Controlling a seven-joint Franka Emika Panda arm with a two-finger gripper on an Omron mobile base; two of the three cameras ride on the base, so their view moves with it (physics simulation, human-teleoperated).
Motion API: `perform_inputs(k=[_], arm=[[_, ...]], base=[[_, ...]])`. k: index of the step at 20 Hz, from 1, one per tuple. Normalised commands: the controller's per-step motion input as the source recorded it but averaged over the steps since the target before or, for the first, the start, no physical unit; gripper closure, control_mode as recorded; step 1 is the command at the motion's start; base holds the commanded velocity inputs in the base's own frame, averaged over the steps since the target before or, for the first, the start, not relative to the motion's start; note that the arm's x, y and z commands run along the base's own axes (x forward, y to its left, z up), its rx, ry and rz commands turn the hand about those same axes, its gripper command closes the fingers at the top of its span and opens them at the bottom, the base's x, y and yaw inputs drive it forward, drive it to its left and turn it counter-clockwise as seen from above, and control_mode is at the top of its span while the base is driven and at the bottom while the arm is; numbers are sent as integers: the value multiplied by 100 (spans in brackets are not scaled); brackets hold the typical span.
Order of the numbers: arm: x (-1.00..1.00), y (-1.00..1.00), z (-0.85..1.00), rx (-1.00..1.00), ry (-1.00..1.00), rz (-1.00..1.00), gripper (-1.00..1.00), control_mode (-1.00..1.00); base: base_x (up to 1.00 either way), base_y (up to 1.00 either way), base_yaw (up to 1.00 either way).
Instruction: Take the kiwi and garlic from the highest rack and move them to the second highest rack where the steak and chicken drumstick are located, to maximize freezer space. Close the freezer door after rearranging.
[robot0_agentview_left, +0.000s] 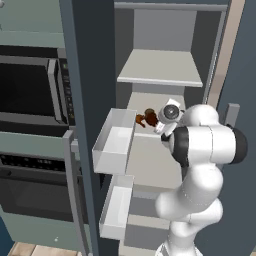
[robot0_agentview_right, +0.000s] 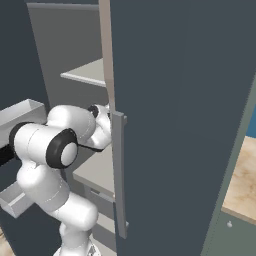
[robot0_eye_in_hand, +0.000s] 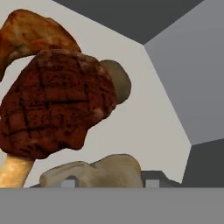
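In the hand view my gripper (robot0_eye_in_hand: 109, 181) is low over the second highest rack (robot0_eye_in_hand: 144, 127), jaws open around the lumpy tan garlic (robot0_eye_in_hand: 96, 171), which rests on the shelf. Just beyond it lies the dark maroon steak (robot0_eye_in_hand: 52, 103). The orange-brown chicken drumstick (robot0_eye_in_hand: 35, 33) lies behind the steak, and the round brown kiwi (robot0_eye_in_hand: 119, 81) peeks out at its right. From the left base view the gripper (robot0_agentview_left: 156, 122) reaches into the freezer (robot0_agentview_left: 150, 30) beside the steak (robot0_agentview_left: 150, 116) and drumstick (robot0_agentview_left: 139, 119). The highest rack (robot0_agentview_left: 160, 67) is bare. The freezer door (robot0_agentview_left: 90, 100) stands open at left.
Clear bins (robot0_agentview_left: 114, 140) on the open door jut toward the shelves, close to my arm's left. A tall slate panel with a grey bar handle (robot0_agentview_right: 118, 175) stands tight on the arm's right. The oven and microwave unit (robot0_agentview_left: 30, 90) is further left.
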Motion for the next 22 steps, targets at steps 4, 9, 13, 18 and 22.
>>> perform_inputs(k=[4, 9, 13, 18, 22], arm=[[8, -8, -23, 1, 0, 0, -100, -100], [-9, -4, -2, 7, 0, 0, -100, -100], [-44, 0, 7, 7, -7, 0, -100, -100], [-49, 2, 28, 8, -8, -3, -100, -100], [-59, 0, 38, 14, -9, -9, -100, -100]], base=[[0, 0, 0], [0, 0, 0], [0, 0, 0], [0, 0, 0], [0, 0, 0]])
